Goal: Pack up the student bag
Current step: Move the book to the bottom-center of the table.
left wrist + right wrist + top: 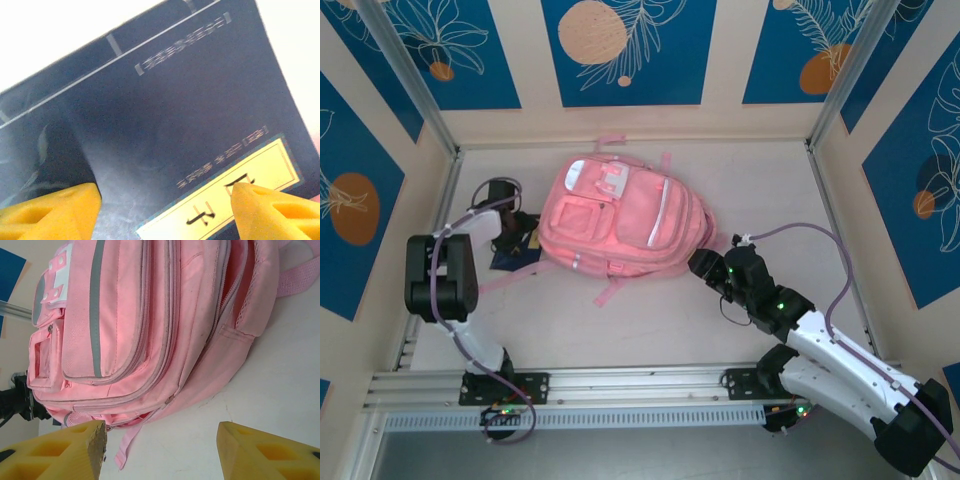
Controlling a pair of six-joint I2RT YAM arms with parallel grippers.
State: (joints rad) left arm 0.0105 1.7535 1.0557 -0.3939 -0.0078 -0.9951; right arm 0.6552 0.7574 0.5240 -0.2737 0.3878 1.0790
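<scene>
Overhead and wrist views of a two-arm packing cell. The table (650,330) carries the student bag (625,215), which lies flat toward the far edge, about midway between the left and right edges. Its front pockets face upward, its carry loop points at the right edge and its loose straps trail toward the near edge. The long axis thus runs roughly left to right, skewed slightly toward the near right corner. Against the bag's left flank, on the side of the table's left edge, lies a dark blue book (512,258) with a pale yellow title label, touching or just beside the pink fabric (the overhead view does not settle which). The left gripper (165,210) hangs directly over this book, its yellow fingers (50,210) spread apart with the labelled corner of the cover between them and nothing clamped. Whether the tips touch the cover cannot be told. The right gripper (162,440) sits at the bag's near right corner, jaws likewise apart and empty, with bare table between the fingertips (260,450), and it faces the stacked zip lines of the bag's side. Governing relation: the bag lies to the right of both the book and the left gripper, so the left arm is the nearer one for taking the book. The likely path is a short carry rightward, and the right arm appears placed to steady or open the bag. Which compartment stands open cannot be told.
</scene>
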